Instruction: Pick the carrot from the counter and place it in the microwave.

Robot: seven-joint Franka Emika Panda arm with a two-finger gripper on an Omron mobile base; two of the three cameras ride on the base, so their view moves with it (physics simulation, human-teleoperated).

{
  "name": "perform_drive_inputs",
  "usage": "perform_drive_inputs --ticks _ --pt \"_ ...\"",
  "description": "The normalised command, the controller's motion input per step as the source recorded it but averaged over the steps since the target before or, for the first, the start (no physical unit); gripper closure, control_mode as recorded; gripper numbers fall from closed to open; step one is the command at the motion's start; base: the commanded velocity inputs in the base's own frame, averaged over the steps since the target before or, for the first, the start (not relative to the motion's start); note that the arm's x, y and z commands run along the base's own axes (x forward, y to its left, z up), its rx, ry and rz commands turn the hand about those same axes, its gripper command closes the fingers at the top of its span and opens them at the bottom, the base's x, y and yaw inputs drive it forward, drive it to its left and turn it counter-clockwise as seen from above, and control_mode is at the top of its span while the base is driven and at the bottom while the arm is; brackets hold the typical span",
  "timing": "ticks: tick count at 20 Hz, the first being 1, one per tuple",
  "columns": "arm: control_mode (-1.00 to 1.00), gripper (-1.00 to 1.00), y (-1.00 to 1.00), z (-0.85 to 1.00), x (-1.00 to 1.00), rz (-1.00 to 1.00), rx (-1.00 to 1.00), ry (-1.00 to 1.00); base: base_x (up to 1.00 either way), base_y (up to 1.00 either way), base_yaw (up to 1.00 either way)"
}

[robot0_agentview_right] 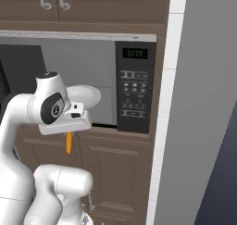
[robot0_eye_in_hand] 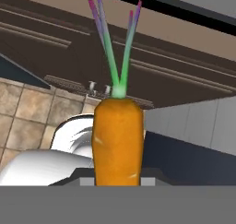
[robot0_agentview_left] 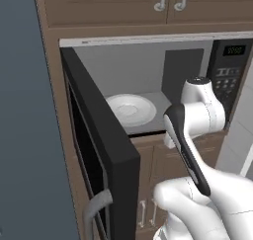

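Observation:
The microwave [robot0_agentview_left: 143,68] stands with its black door [robot0_agentview_left: 101,150] swung wide to the left, showing a grey interior and a white round plate [robot0_agentview_left: 131,109]. Its button panel [robot0_agentview_right: 134,87] with a digital display is on the right. My gripper [robot0_agentview_right: 69,135] hangs just in front of and below the opening, pointing down, shut on the carrot [robot0_agentview_right: 69,144]. The orange carrot [robot0_eye_in_hand: 117,140] stands up in the middle of the hand view, green stalks at its far end, and the fingertips show on either side of it. The counter is out of view.
Brown wooden cabinets [robot0_agentview_right: 115,168] lie under the microwave and more [robot0_agentview_left: 113,4] above it. A pale wall column [robot0_agentview_right: 173,103] rises right of the panel. The door's grey handle [robot0_agentview_left: 96,207] juts out low on the left. Tiled floor [robot0_eye_in_hand: 27,112] lies below the hand.

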Motion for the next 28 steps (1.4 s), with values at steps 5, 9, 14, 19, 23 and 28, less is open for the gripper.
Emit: perform_drive_inputs --ticks 5,9,14,19,23,28 --pt "1.00 1.00 0.00 0.00 0.00 0.00 0.00 0.00 0.41 0.00 0.18" --pt "1.00 1.00 0.00 0.00 0.00 0.00 0.00 0.00 0.01 0.00 0.12" --pt "-1.00 1.00 0.11 0.00 0.06 0.00 0.00 -0.19 -0.03 0.02 0.01" --pt "-1.00 1.00 0.02 0.08 0.57 0.00 0.04 -0.45 0.00 0.00 0.00" --pt "-1.00 1.00 0.10 0.00 0.72 0.02 0.02 -0.40 0.00 0.00 0.00" --pt "-1.00 1.00 0.48 0.17 0.71 0.04 -0.01 -0.26 0.00 0.00 0.00"
